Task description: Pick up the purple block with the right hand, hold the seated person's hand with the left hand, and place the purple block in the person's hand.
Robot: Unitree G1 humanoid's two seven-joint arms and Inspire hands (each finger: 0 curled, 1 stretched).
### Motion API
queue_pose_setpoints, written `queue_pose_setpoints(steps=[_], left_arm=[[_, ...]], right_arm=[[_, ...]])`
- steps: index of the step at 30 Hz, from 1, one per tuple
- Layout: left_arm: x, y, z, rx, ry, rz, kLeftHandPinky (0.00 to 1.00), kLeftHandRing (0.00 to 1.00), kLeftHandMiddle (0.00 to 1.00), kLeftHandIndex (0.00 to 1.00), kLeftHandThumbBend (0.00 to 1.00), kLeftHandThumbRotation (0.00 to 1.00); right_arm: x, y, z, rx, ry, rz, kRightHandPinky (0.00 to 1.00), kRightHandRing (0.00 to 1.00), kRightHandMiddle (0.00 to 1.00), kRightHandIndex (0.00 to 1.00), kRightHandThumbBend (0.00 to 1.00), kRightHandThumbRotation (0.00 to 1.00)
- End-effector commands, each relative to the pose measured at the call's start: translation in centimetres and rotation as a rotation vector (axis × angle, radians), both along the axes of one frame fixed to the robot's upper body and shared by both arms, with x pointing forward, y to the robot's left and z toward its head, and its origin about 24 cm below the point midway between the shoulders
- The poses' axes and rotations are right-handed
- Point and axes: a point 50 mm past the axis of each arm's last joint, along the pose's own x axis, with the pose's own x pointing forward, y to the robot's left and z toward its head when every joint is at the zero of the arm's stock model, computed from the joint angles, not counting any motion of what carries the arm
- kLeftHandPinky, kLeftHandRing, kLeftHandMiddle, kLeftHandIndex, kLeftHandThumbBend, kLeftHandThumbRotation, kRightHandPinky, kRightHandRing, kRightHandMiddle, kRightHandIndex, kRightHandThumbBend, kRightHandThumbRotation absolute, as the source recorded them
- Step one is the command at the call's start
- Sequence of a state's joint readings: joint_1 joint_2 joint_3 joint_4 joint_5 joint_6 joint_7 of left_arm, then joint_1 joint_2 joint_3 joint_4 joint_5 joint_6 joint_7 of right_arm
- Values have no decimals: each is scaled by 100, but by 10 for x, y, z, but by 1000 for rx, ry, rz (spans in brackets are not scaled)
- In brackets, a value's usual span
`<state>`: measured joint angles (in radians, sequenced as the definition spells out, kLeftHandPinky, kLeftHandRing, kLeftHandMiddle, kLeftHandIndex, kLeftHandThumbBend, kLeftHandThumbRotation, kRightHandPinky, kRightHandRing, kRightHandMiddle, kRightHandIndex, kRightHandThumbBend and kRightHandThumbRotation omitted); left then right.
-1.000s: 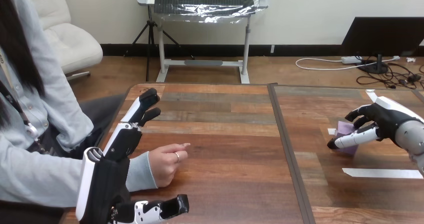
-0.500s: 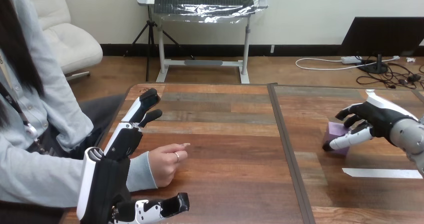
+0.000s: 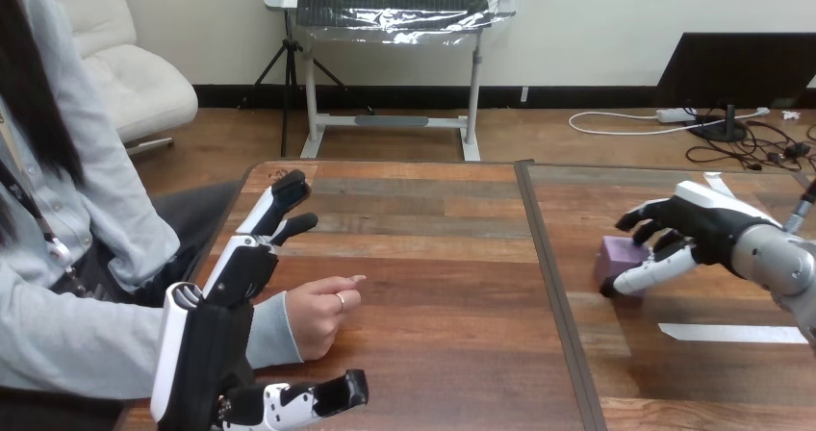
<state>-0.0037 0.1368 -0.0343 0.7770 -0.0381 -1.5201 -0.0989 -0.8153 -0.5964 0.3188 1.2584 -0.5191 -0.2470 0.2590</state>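
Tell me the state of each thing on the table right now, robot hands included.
Purple block: pinched in the right hand.
Right hand: fingers and thumb curled round the block.
Left hand: open, fingers straight, holding nothing.
Person's hand: loosely curled, resting on the table.

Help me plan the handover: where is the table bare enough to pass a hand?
Bare wood spreads between the person's hand and the purple block held in the right hand, crossed only by the table's seam. Crowded at the left edge: the left hand beside the person's hand. White tape lies near the right arm.
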Motion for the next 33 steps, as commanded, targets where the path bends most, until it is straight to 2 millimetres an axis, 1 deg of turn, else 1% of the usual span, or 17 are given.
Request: queue_pose_setpoints(steps=[1, 7, 17, 26, 33], left_arm=[[16, -7, 16, -13, -80, -37, 81, 91, 92, 87, 100, 50], [17, -7, 17, -17, -92, -33, 81, 91, 91, 87, 100, 50], [18, -7, 18, -13, -94, -28, 78, 90, 91, 87, 100, 52], [20, -7, 19, -14, -104, -27, 79, 90, 92, 87, 100, 52], [22, -8, 19, -17, -97, -32, 81, 91, 92, 87, 100, 51]], right_arm=[[1, 8, 1, -19, 4, 71, 75, 80, 83, 85, 82, 33], [-1, 9, 5, 2, -13, 108, 72, 78, 82, 85, 82, 31], [-3, 10, 14, -4, -36, 139, 70, 76, 81, 85, 82, 28], [-6, 10, 24, 5, -77, 155, 72, 77, 81, 84, 83, 28], [-7, 11, 34, 14, -106, 157, 72, 78, 82, 84, 82, 24]])
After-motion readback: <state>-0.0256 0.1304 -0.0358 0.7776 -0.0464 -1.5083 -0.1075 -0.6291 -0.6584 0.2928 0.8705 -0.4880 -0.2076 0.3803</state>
